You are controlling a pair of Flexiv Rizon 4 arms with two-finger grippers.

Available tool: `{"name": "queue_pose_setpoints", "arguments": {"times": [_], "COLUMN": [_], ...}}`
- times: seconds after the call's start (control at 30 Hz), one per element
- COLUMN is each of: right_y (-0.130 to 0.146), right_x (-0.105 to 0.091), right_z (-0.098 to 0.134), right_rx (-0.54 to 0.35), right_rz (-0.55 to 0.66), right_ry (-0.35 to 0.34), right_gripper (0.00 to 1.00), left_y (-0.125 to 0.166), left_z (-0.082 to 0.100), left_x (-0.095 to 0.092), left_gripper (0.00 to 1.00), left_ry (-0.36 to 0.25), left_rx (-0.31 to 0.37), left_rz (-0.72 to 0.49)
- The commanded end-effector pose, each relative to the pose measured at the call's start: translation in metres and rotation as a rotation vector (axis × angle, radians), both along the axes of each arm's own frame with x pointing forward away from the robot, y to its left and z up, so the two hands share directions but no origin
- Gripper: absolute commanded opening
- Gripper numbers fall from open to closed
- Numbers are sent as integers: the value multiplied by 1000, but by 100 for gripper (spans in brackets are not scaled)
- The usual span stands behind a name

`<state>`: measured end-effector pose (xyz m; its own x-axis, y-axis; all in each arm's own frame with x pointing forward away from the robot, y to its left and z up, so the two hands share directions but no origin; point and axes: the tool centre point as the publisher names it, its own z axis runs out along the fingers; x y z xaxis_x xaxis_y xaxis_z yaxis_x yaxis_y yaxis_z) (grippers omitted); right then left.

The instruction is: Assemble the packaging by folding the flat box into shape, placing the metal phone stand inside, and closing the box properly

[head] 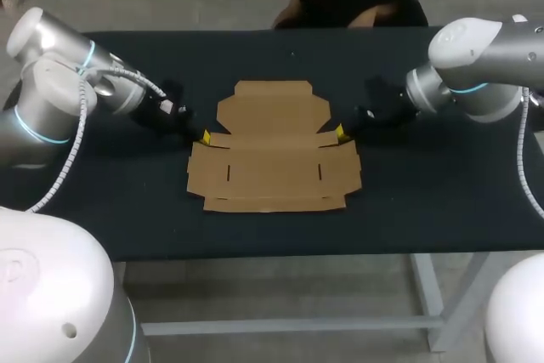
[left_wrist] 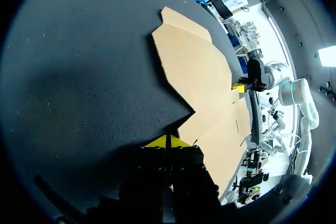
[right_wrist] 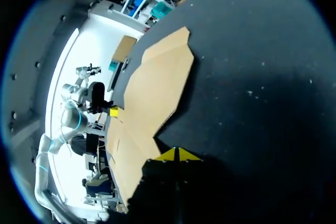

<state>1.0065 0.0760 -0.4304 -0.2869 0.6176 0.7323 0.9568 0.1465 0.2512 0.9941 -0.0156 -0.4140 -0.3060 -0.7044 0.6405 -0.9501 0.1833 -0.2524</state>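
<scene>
1. Left gripper (head: 204, 137): closed, holding nothing; the flat box (head: 274, 155) edge lies just ahead of it
2. Right gripper (head: 341, 133): closed, empty; box edge just ahead
3. Box lies unfolded on the tabletop (head: 127, 210), between both grippers

the left arm (head: 59, 82) comes in from the left side, its forearm sloping down and inward. the left pincer (head: 204, 136) points toward the middle, held low. in its own wrist view the two yellow tips meet along a thin seam, nothing between them. the right arm (head: 484, 65) mirrors it from the right side, wrist angled down and inward. the right pincer (head: 341, 132) faces the left one, well apart from it, its yellow tips likewise pressed together with nothing between them.
</scene>
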Motion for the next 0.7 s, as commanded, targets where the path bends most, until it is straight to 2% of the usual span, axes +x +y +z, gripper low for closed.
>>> {"name": "queue_pose_setpoints", "arguments": {"times": [0.03,0.7], "right_y": [5,10], "right_x": [-4,-6], "right_z": [-2,7], "right_rx": [-17,-60], "right_rz": [-17,-61], "right_ry": [-1,5], "right_gripper": [0,0], "left_y": [-2,-12], "left_z": [-3,10], "left_x": [2,3], "left_gripper": [0,0], "left_ry": [5,-6], "left_rx": [4,89], "left_rz": [-4,6]}}
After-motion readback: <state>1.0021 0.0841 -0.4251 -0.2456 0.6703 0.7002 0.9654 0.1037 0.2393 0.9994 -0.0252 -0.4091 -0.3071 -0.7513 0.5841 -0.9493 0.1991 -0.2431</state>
